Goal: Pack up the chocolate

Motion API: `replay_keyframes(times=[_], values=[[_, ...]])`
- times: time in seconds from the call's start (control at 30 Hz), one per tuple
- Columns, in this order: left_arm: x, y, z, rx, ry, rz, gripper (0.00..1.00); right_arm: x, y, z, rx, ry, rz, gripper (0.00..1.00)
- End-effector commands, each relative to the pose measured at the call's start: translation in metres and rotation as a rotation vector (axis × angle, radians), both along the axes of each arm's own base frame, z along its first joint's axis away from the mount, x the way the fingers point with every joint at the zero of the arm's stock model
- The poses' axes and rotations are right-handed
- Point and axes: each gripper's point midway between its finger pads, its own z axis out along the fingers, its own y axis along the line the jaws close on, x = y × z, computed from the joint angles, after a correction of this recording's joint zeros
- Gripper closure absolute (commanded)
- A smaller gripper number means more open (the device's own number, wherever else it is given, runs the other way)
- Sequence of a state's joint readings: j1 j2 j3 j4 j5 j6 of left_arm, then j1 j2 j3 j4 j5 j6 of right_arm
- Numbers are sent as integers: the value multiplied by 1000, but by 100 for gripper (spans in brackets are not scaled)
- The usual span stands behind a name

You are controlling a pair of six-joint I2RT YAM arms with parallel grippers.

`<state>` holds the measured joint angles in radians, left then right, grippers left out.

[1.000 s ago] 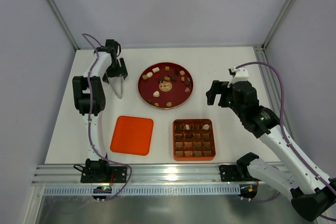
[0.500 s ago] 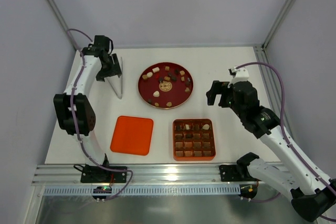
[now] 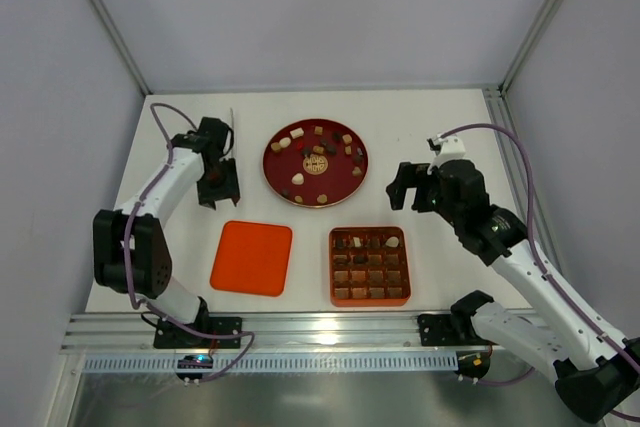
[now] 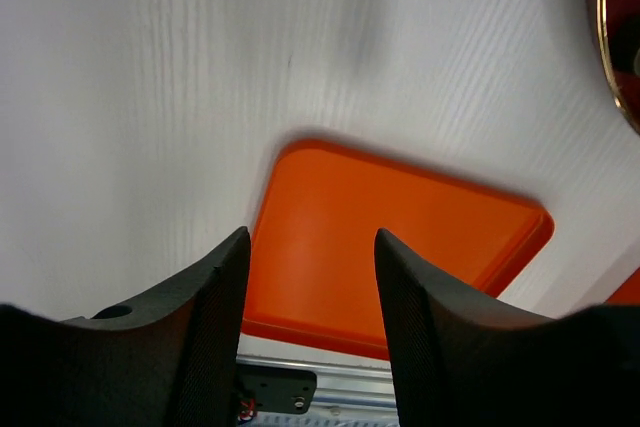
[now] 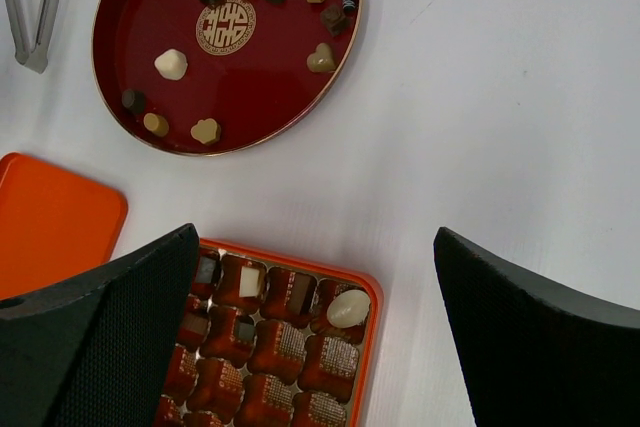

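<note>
Loose chocolate pieces, cream, caramel and dark, lie scattered on a dark red round plate. A few more sit in the back row of the orange-red gridded tray, among them a cream oval. My left gripper hangs left of the plate, fingers pointing at the flat orange-red lid. Its jaws stand partly apart with nothing between them. My right gripper hovers wide open and empty above the table between plate and tray.
Metal tongs lie on the table just left of the plate, mostly hidden under the left arm in the top view. The lid lies left of the tray. A metal rail runs along the near edge.
The left arm has swung from the back left corner toward the front, over the tongs, and its jaws have narrowed. The right gripper has shifted slightly left and stays wide open.
</note>
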<state>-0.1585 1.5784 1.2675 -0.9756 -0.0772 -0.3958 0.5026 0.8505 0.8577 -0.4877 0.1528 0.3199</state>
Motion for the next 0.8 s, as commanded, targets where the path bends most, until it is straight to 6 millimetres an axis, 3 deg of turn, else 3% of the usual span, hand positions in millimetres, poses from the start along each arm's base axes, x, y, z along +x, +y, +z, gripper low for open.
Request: replay_keyframes(times=[0.0, 0.43, 0.6, 0.77], values=[[-15, -26, 2, -21, -9, -67, 48, 0, 7, 5, 34, -21, 28, 0], [-72, -147, -12, -141, 2, -261, 51, -2, 7, -2, 40, -6, 25, 0], [-84, -164, -35, -99, 45, -302, 54, -5, 8, -5, 57, 5, 27, 0], [-89, -162, -52, -46, 69, -305, 58, -11, 15, -5, 92, 13, 64, 0]])
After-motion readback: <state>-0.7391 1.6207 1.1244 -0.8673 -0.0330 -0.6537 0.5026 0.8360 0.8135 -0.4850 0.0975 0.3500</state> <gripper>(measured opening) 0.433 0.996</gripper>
